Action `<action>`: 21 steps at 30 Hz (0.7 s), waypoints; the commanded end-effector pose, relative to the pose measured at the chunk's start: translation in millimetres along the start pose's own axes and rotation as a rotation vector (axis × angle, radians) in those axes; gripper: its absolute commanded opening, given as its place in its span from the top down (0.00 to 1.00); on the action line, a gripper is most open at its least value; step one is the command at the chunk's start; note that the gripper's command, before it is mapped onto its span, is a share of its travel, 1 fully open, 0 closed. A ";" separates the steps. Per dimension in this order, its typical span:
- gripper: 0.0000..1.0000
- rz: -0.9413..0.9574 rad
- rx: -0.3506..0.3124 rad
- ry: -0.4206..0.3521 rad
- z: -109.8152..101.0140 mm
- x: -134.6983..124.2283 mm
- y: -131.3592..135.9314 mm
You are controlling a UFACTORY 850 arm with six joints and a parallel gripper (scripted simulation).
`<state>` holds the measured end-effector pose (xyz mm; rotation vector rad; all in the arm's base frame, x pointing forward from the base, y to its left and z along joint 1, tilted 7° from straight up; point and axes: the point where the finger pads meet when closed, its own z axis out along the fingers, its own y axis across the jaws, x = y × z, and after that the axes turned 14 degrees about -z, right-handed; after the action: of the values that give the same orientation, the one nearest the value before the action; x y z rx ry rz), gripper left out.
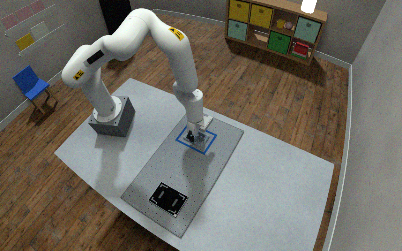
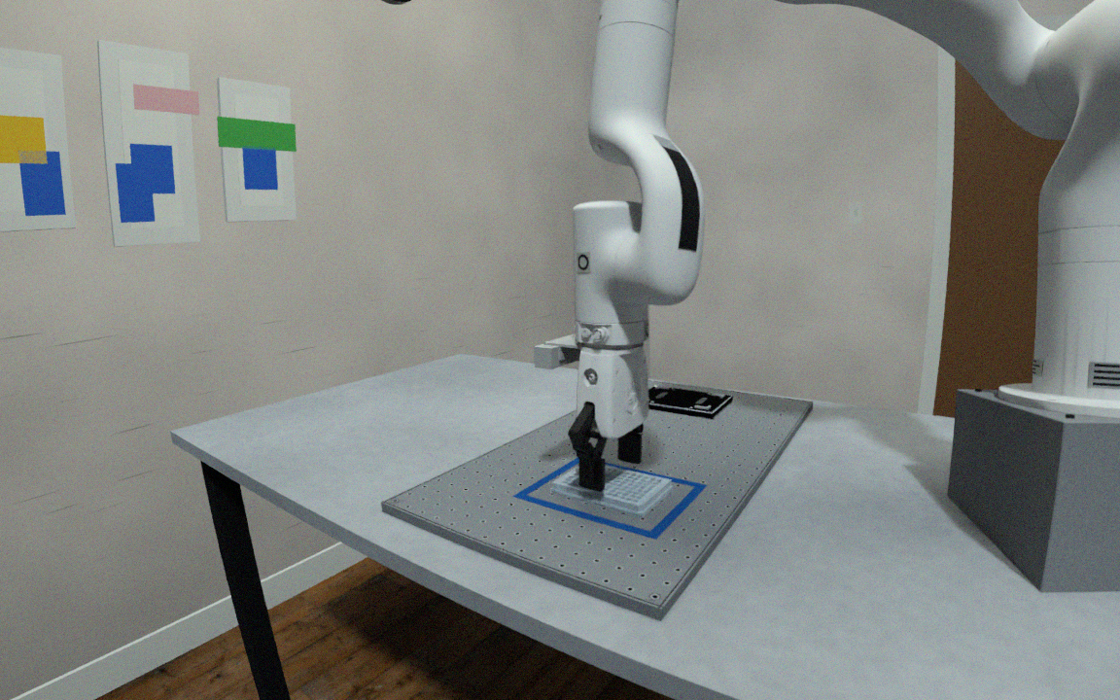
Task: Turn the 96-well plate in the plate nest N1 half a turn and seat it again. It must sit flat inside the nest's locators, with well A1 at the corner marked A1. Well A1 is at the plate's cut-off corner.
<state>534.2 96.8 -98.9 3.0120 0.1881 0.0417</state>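
The 96-well plate (image 2: 617, 489) lies flat inside a blue-outlined rectangle (image 2: 664, 519) on the perforated grey board (image 2: 546, 548) — well apart from the black plate nest (image 1: 168, 199) at the board's other end. The claw (image 2: 608, 466) is directly above it, fingers spread wide and holding nothing, one finger (image 2: 590, 470) low at the plate's near long side, straddling its short width. The desk (image 2: 808, 609) carries the board and the arm's base.

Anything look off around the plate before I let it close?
Nothing stands out. The 96-well plate lies flat inside the blue-outlined square, and the open gripper straddles the middle of it. The black nest sits unoccupied.
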 end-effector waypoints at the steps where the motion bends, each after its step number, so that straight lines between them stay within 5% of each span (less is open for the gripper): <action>1: 0.00 0.000 0.000 0.002 2.4 1.0 -0.1; 21: 0.00 0.000 0.000 0.002 14.4 1.1 -0.1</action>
<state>534.7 95.3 -111.3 3.0120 0.1881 0.0413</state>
